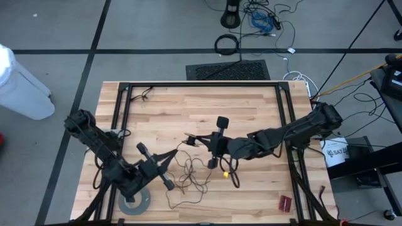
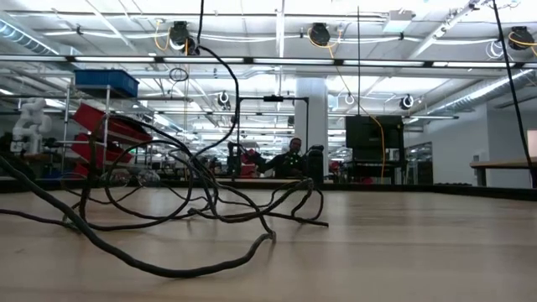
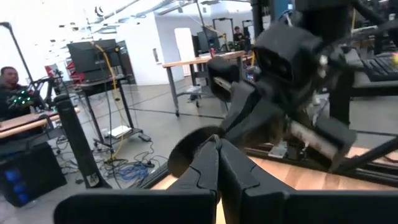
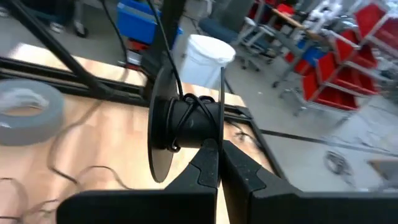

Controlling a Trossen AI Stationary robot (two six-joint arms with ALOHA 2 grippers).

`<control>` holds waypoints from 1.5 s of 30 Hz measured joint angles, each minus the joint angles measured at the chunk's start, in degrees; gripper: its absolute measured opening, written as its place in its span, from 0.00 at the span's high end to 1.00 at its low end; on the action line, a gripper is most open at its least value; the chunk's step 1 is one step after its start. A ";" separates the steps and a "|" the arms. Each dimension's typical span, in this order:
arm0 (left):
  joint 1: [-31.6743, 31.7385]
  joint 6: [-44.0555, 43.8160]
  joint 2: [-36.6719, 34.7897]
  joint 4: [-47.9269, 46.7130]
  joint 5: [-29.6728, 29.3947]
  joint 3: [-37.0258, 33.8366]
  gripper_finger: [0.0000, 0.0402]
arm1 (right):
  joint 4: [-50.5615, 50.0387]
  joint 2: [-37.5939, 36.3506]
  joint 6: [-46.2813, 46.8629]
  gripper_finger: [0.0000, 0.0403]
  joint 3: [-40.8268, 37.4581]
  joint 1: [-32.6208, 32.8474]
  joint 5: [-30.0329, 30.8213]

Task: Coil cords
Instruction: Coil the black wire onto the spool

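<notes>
A small black spool is pinched by the right pincer above the middle of the table, a few turns of thin wire already wrapped on its hub. The left pincer, pressed together, is held just beside the spool; whether wire is caught in it cannot be told. The rest of the wire lies in loose tangled loops on the table below the spool. Those loops could be drawn into a knot, or snagged on the tape roll nearby. The wound turns could also slip off if tension is lost.
</notes>
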 joint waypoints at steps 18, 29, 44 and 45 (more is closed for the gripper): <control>7.89 -29.10 0.01 -22.72 12.54 1.83 1.00 | 7.46 3.65 -0.05 1.00 -0.02 -2.81 0.76; 9.89 -47.42 0.00 -41.73 16.85 1.85 1.00 | 5.62 3.33 0.87 1.00 -0.02 -1.62 0.47; 12.92 -54.17 0.00 -49.79 21.45 1.85 1.00 | 6.36 2.74 2.69 1.00 -0.02 -1.37 -1.23; 12.89 -54.16 0.00 -50.16 21.53 1.85 1.00 | 6.04 2.50 2.68 1.00 -0.02 -1.37 -1.27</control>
